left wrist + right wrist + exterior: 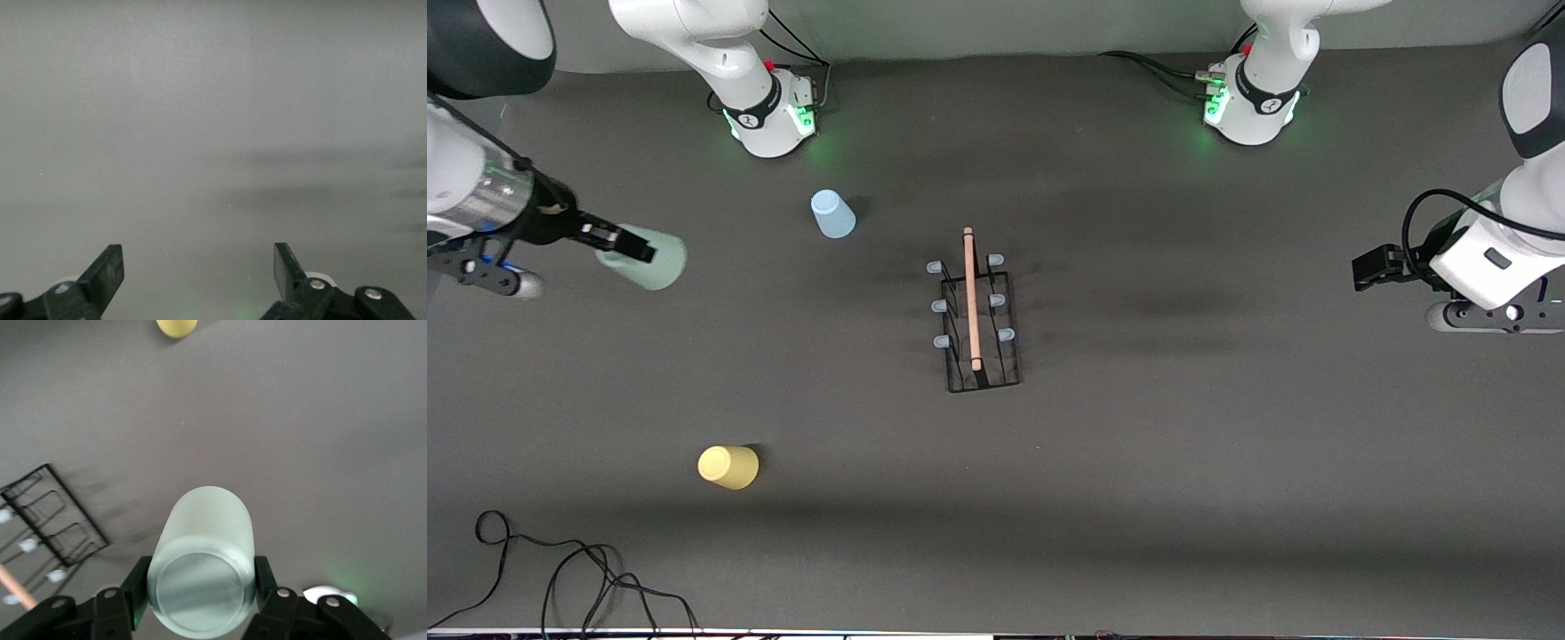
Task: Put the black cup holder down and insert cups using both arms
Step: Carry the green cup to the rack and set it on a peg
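The black cup holder (974, 311) stands in the middle of the table, its wooden rod on top; part of it shows in the right wrist view (53, 527). My right gripper (627, 244) is shut on the pale green cup (654, 260) and holds it upside down over the right arm's end of the table; in the right wrist view the fingers (137, 587) clamp the cup (203, 547) near its base. The light blue cup (832, 214) and the yellow cup (728, 467) stand upside down on the table. My left gripper (1369, 267) is open and empty over the left arm's end (199, 267).
Black cables (560, 569) lie along the table edge nearest the front camera. The two arm bases (769, 116) (1249, 107) stand at the table edge farthest from the front camera. The yellow cup also shows in the right wrist view (177, 327).
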Motion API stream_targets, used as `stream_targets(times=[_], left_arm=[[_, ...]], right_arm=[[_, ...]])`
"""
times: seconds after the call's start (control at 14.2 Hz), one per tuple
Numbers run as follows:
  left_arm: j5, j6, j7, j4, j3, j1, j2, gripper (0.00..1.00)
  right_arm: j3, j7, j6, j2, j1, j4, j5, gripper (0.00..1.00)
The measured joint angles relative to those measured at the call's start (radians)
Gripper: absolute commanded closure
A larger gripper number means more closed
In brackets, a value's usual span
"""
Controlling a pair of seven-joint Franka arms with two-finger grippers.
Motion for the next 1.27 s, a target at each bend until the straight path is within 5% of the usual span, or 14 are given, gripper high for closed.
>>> stream_targets(times=[0.63,1.27], left_arm=[[0.0,0.0,0.0,0.0,0.001,0.001,0.0,0.0],[0.0,0.0,0.0,0.0,0.002,0.001,0.0,0.0]], right_arm=[[0.012,0.84,0.19,0.034,0.401,-0.059,0.062,1.0],[0.01,1.086,0.448,0.144,0.582,-0.177,0.055,1.0]])
